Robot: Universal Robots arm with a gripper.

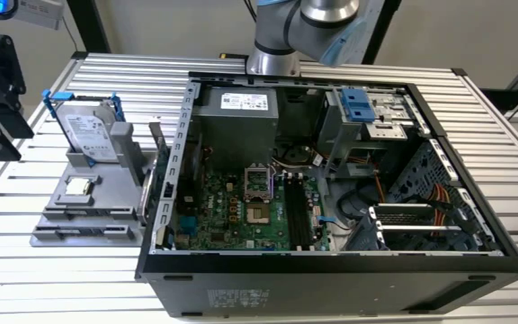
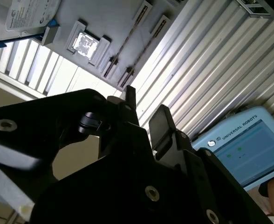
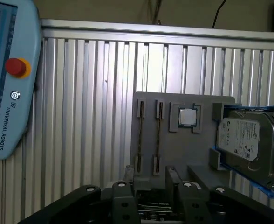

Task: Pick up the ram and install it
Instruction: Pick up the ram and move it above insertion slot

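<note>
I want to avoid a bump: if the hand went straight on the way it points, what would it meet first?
Probably the grey holder tray, near its two narrow slots: in the first wrist view the hand points at them. Depth is unclear.
</note>
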